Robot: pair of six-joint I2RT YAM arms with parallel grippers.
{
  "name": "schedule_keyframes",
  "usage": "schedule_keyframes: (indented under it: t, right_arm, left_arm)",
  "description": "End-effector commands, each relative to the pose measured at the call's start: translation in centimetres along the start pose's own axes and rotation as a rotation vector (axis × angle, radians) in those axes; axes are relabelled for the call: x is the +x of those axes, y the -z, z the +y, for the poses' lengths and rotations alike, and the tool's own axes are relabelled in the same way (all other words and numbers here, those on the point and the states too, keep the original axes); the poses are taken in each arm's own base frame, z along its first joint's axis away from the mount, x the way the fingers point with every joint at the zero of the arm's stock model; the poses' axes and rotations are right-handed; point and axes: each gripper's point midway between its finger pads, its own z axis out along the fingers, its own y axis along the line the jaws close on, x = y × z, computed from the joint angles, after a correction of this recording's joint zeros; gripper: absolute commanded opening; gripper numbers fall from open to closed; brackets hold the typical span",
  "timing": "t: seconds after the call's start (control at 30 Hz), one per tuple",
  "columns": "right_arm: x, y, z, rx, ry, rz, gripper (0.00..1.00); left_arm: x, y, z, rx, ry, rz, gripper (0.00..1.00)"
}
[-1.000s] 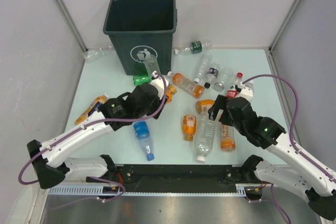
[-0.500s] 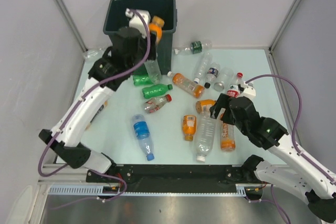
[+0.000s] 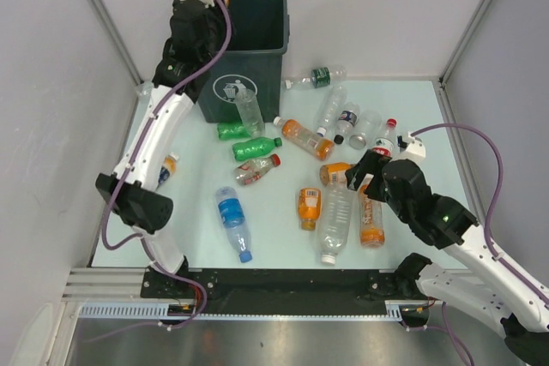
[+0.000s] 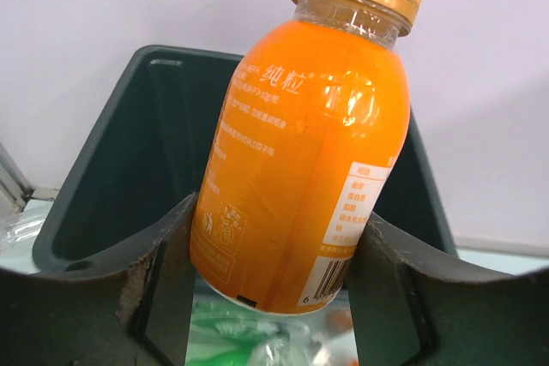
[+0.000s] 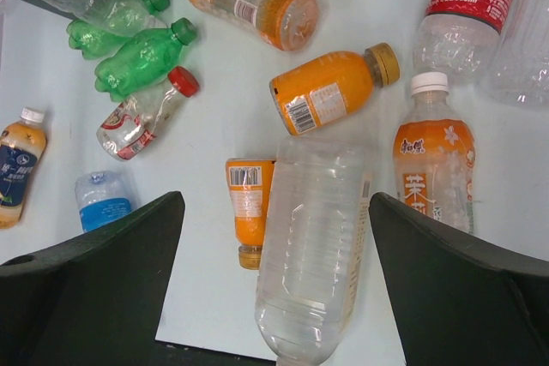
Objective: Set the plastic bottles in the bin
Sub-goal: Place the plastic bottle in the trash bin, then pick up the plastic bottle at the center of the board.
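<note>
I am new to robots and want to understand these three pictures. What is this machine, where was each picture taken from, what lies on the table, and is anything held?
These are two robot arms fixed at the table's near edge, each ending in a two-finger gripper. The wide picture comes from a camera above and behind them. The other two come from a camera on each wrist. Many plastic bottles lie on the pale table: clear, green and orange ones. A dark bin stands at the far side. The left gripper is closed on an orange bottle, lifted up near the top of the bin. The right gripper is open and holds nothing; it hangs above a large clear bottle.
</note>
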Motion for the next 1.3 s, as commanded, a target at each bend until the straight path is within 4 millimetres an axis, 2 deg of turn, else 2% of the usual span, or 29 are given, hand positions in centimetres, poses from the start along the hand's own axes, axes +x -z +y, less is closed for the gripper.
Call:
schedule_keyframes:
  t: [0.0,0.03,0.07,0.1,0.13,0.2,0.23,0.27,0.33,0.37,0.67,0.77,0.83,0.87,0.9,0.93,0.97,1.0,1.03,1.07,1.1,1.13,1.17,1.2,1.23,1.27]
  right_arm:
    - [-0.5,-0.1,-0.2,0.012,-0.025,-0.027,0.95]
    - [-0.5,-0.1,-0.2,0.012,-0.028,-0.027,0.95]
    - [-0.4,-0.1,-0.1,0.010,-0.028,-0.025,0.94]
    - [-0.5,-0.1,-0.1,0.010,-0.031,-0.024,0.95]
    - [-0.4,-0.1,-0.1,0.007,-0.029,-0.025,0.94]
    - [-0.5,0.0,-0.1,0.006,-0.033,-0.026,0.93]
    - [-0.5,0.1,0.0,0.000,-0.033,-0.025,0.93]
    - [-0.4,0.0,0.0,-0.003,-0.024,-0.022,0.93]
    - [-0.3,0.1,0.3,-0.018,-0.018,-0.013,0.93]
    - [-0.3,0.0,0.4,-0.023,-0.017,-0.011,0.93]
    - [0.0,0.0,0.5,-0.025,-0.016,0.002,0.93]
    - [0.0,0.1,0.1,-0.015,-0.010,0.001,0.96]
    - [-0.1,0.2,-0.1,-0.009,0.002,-0.006,0.98]
    - [-0.3,0.3,-0.1,-0.009,0.003,-0.014,0.99]
    - [-0.4,0.3,-0.3,-0.008,0.009,-0.017,1.00]
    - [-0.5,0.4,-0.3,-0.008,0.013,-0.020,1.00]
    - [-0.5,0.4,-0.3,-0.008,0.011,-0.022,1.00]
    - [-0.6,0.5,-0.4,-0.008,0.012,-0.025,1.00]
    - [-0.6,0.6,-0.5,-0.007,0.013,-0.026,1.00]
    - [-0.6,0.6,-0.6,-0.006,0.014,-0.025,1.00]
    - [-0.5,0.7,-0.7,-0.004,0.012,-0.023,1.00]
    - [-0.4,0.7,-0.7,-0.003,0.013,-0.018,1.00]
    - [-0.3,0.7,-0.8,0.000,0.017,-0.015,1.00]
    - [-0.2,0.8,-0.8,-0.003,0.016,-0.010,1.00]
    - [-0.1,0.8,-0.8,-0.003,0.019,-0.004,1.00]
    - [0.0,0.9,-0.8,-0.005,0.019,0.002,1.00]
  left_arm:
    - [-2.2,-3.7,0.7,0.036,0.137,-0.092,0.09]
    - [-2.8,-4.0,0.8,0.041,0.151,-0.104,0.09]
    - [-2.7,-4.5,0.9,0.046,0.160,-0.103,0.12]
    - [-1.7,-5.6,1.3,0.042,0.156,-0.088,0.16]
    - [-2.3,-5.8,1.3,0.051,0.160,-0.099,0.20]
    - [-1.5,-6.8,1.5,0.053,0.161,-0.090,0.36]
    - [-1.6,-6.9,1.6,0.055,0.158,-0.094,0.47]
    - [-1.3,-7.1,1.6,0.054,0.153,-0.092,0.70]
    - [-1.1,-7.3,1.7,0.050,0.149,-0.090,0.86]
    - [-1.2,-7.3,1.7,0.049,0.146,-0.090,0.98]
    - [-2.9,-5.2,1.4,0.086,0.144,-0.094,1.00]
    - [-2.6,-4.1,1.0,0.123,0.116,-0.057,1.00]
    - [-0.9,-3.6,1.3,0.124,0.091,-0.006,1.00]
    - [-1.5,-2.5,1.2,0.135,0.086,-0.011,1.00]
    - [0.5,-2.4,1.6,0.131,0.071,0.033,1.00]
    - [0.7,-2.0,1.7,0.134,0.064,0.037,1.00]
    - [-0.4,-0.3,1.4,0.170,0.064,0.018,1.00]
    - [2.1,-0.1,1.6,0.174,0.053,0.069,1.00]
    - [2.5,0.7,1.5,0.193,0.052,0.076,1.00]
    - [1.0,2.5,1.1,0.239,0.056,0.040,1.00]
    - [3.8,3.0,1.4,0.247,0.048,0.096,1.00]
    - [2.7,5.0,1.1,0.284,0.054,0.072,1.00]
    - [3.2,5.8,1.0,0.297,0.054,0.079,1.00]
    - [6.0,6.4,1.2,0.300,0.047,0.134,1.00]
    - [6.6,7.2,1.3,0.307,0.049,0.144,1.00]
    - [6.2,8.9,1.1,0.330,0.051,0.132,1.00]
